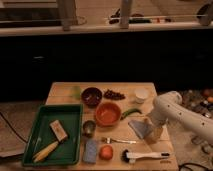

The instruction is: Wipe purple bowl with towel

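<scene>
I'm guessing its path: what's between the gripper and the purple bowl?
Camera view: the orange bowl, between the gripper at the towel and the purple bowl.

Single camera view, set high before the near edge of the tabletop (pixel 61 94), facing down and across it toward a dark counter (pixel 100 30) beyond its far edge, middle distance, nearly the whole tabletop framed, hand (pixel 152 132) low over its right near part.
</scene>
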Tool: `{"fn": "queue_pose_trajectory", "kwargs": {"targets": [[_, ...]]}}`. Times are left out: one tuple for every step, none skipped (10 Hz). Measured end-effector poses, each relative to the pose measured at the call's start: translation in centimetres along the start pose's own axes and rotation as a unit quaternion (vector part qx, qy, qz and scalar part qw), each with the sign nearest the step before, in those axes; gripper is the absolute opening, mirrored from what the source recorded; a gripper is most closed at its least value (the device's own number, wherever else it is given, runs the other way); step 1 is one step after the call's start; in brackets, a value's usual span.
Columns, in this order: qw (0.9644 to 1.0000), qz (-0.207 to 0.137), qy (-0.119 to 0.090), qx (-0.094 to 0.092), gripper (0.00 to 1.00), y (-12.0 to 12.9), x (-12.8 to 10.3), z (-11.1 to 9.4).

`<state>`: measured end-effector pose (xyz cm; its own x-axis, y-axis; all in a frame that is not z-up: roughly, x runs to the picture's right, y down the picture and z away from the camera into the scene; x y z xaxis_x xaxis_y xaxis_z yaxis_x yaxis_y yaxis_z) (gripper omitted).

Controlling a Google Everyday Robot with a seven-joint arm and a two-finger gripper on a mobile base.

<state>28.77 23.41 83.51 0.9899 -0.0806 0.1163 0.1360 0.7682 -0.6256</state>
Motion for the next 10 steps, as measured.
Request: {"fn": "queue_pose_trajectory", "kwargs": {"targets": [[0.9999, -0.009, -0.009, -0.003, 0.8, 0.1, -0.6, 0.1], [0.9997, -0.017, -0.019, -0.006, 0.8, 0.1, -1.4, 0.3], [0.9992, -0.025, -0.029, -0.008, 0.8, -0.1, -2.0, 0.5], [0.9987, -0.031, -0.039, -0.011, 0.8, 0.1, -2.2, 0.7], [0.9983, -0.036, -0.045, -0.013, 0.8, 0.2, -2.3, 0.9], [0.9974, -0.046, -0.054, -0.016, 0.8, 0.1, -2.8, 1.2], [0.9966, -0.053, -0.06, -0.019, 0.8, 0.1, -3.0, 1.4], [0.9963, -0.054, -0.063, -0.021, 0.77, 0.2, -3.0, 1.7], [0.9954, -0.059, -0.072, -0.025, 0.67, 0.3, -3.0, 2.1], [0.9949, -0.063, -0.074, -0.025, 0.58, 0.3, -3.1, 2.1]]}}
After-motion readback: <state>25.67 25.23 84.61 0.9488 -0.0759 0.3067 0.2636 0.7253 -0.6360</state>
